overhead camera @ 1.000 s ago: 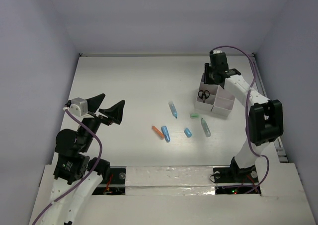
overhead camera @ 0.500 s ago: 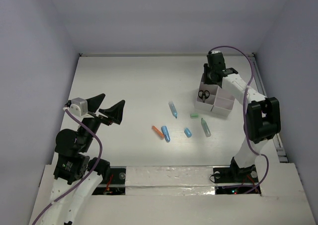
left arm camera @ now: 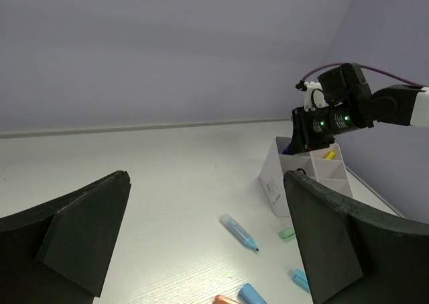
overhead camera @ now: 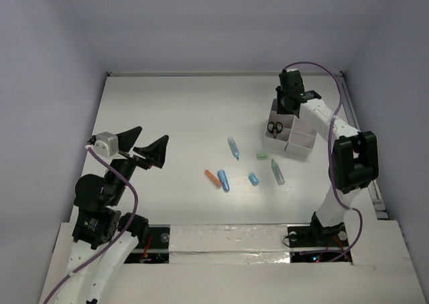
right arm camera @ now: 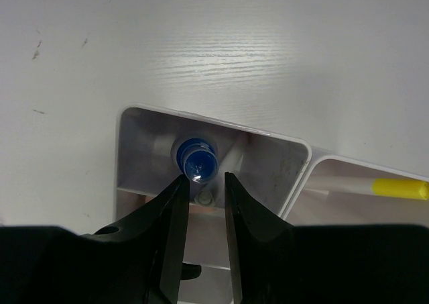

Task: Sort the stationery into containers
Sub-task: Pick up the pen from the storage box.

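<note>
blue-capped bottle: likely light, rigid, slick plastic; best pinched at the cap or neck. seen from above, hides under the right gripper, dipped into the far compartment of the containers, next to boxed scissors. from the left wrist, shows the left gripper spread wide, empty. from the right wrist, stands inside that compartment, small glossy round cap between near-shut fingers; gripping or merely beside, cannot tell.
</note>
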Robot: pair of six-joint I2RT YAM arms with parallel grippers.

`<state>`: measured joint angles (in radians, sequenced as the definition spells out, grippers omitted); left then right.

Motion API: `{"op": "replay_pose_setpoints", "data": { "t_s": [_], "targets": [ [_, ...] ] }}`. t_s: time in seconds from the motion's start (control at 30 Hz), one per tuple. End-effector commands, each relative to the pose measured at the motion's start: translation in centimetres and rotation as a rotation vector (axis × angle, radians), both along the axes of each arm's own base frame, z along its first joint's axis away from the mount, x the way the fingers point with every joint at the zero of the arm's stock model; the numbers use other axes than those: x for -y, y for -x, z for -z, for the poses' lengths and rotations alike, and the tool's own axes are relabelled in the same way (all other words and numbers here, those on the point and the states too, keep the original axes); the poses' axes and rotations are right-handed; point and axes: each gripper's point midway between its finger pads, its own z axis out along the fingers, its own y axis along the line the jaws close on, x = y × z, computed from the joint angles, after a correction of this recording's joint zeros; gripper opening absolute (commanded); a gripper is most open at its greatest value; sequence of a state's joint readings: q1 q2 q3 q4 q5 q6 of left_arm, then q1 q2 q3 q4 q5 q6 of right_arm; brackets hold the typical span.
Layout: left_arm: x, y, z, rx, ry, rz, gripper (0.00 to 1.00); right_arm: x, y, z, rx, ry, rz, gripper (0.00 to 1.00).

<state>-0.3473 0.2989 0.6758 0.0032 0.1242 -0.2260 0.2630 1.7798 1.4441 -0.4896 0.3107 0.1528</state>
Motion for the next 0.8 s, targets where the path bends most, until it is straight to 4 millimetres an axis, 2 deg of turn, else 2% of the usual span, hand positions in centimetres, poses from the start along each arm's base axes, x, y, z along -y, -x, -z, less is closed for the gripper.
{"op": "replay_pose_setpoints", "data": {
  "t_s": [0.0,0.13,0.27,0.4,0.53,0.77],
  "targets": [
    [0.1,0.8,-2.4,0.073,0.027,0.020,0.99,-0.1,-0.5,-1.3,0.021,0.012,0.004,0.34],
    [0.1,0.8,-2.5,0.075,0.027,0.020,0.99,-0.1,-0.2,-1.1,0.015,0.012,0.004,0.32],
    [0.1,0.8,-2.4,0.073,0.027,0.020,0.99,-0.1,-0.2,-1.1,0.012,0.010,0.005,0.20],
    [0.1,0.9,-2.5,0.076,0.028,0.020,0.99,0.0,-0.2,-1.6,0.027,0.006,0.012,0.13],
    [0.1,0.9,-2.5,0.074,0.028,0.022,0.99,0.1,-0.6,-3.0,0.073,0.003,0.026,0.06],
    [0.0,0.9,-2.5,0.076,0.028,0.018,0.99,0.2,-1.0,-7.5,0.213,-0.038,0.045,0.00]
  ]
}}
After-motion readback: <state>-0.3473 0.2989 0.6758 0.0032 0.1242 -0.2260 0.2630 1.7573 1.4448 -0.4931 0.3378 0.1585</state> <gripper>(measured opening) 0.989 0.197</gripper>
